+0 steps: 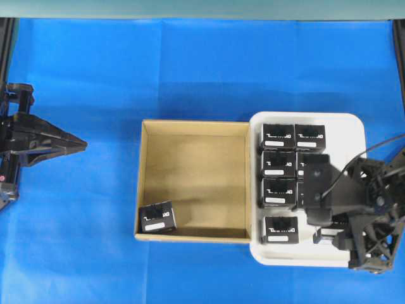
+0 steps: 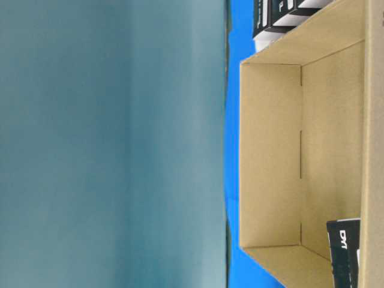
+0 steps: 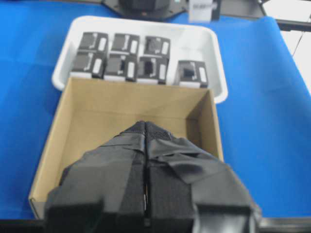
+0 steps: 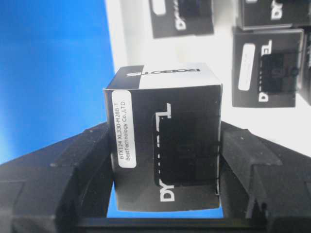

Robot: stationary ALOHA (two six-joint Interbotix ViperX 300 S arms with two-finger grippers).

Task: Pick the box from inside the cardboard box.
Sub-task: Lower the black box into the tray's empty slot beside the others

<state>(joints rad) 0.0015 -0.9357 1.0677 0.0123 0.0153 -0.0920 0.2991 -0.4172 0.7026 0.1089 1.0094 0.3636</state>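
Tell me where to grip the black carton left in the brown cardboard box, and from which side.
Judging by the overhead view, come from above and pinch the carton across its two longer sides. It sits in the cardboard box hard in a corner, so the faces against the walls look unreachable from the side. It lies slightly askew, so turn the wrist to match.

The cardboard box (image 1: 193, 180) lies open, shallow and brown. One black box (image 1: 157, 217) (white lettering, white label strip) sits in its near-left corner.

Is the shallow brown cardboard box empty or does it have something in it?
Not empty. One small black carton sits in a corner of the cardboard box; the rest of its floor is bare.
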